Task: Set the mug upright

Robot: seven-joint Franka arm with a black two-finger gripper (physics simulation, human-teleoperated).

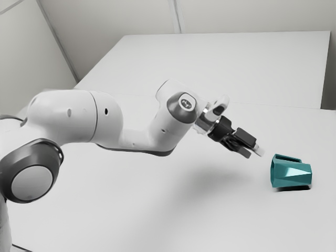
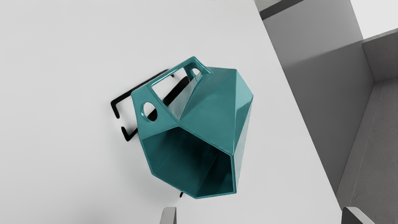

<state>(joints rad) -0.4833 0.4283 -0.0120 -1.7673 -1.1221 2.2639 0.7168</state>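
— Where's your mug, operator? Mug [image 1: 291, 174]: on its side on the pale table [image 1: 121, 210], near your gripper [image 1: 253, 153], toward the exterior view's right. Not upright.
— Noted. And your claw?
— Fingertips well apart, nothing clamped; your wrist view has one at each side. Arm [image 1: 173, 115] reaching out, gripper tilted downward, clear of the mug.
— Which way does your mug face?
— Open mouth [image 2: 189, 165] toward your gripper. Angular handle [image 2: 158, 124] off one side. Teal, faceted.
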